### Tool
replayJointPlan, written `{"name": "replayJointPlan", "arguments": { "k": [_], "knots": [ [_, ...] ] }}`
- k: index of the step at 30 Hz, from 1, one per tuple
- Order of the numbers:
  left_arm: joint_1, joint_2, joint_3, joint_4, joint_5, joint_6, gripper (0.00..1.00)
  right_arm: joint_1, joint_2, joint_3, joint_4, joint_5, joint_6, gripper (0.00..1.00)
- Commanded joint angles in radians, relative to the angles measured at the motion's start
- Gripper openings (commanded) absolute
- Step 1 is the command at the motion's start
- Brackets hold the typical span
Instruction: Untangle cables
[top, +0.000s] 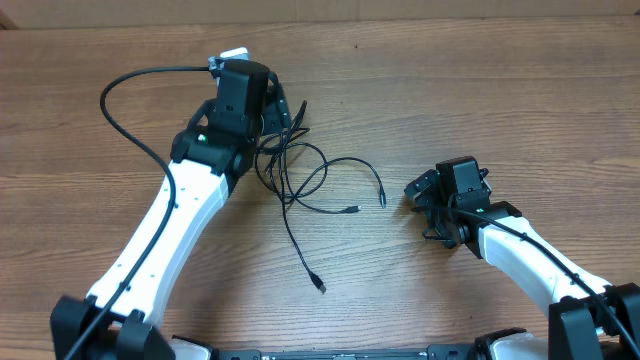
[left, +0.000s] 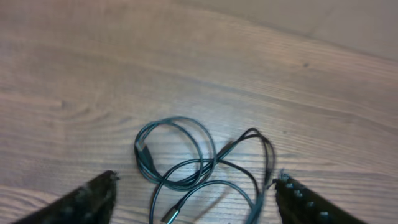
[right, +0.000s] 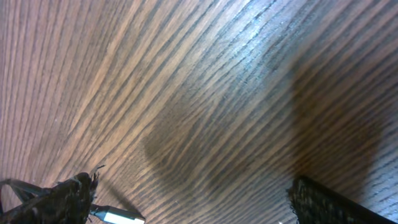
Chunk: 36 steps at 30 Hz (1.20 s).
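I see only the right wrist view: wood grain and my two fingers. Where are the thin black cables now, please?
Observer: The thin black cables lie in a loose tangle on the wooden table, close to the left gripper.
Operator: Does the left gripper hold them?
Observer: No. Its jaws stand open, and the loops lie flat between its fingers.
Operator: Any free end?
Observer: One long end with a small plug trails toward the near table edge.

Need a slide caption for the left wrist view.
Open left gripper hovers over looped black cables on the wooden table.
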Motion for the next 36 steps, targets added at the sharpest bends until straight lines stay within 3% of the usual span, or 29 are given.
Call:
{"name": "replayJointPlan", "arguments": {
  "k": [1, 4, 9, 36],
  "knots": [
    [0.040, 0.076, 0.011, -0.008, 0.077, -0.143, 0.67, -0.002, 0.001, -0.005, -0.026, 0.016, -0.007, 1.00],
    [0.068, 0.152, 0.011, -0.024, 0.155, -0.298, 0.54, -0.002, 0.001, -0.005, -0.036, 0.013, -0.007, 1.00],
    [0.076, 0.249, 0.011, -0.029, 0.163, -0.417, 0.47, -0.002, 0.002, -0.005, -0.048, 0.014, -0.007, 1.00],
    [0.092, 0.398, -0.009, 0.037, 0.092, -0.496, 0.40, -0.002, 0.014, -0.005, -0.050, 0.014, -0.007, 1.00]
  ]
}}
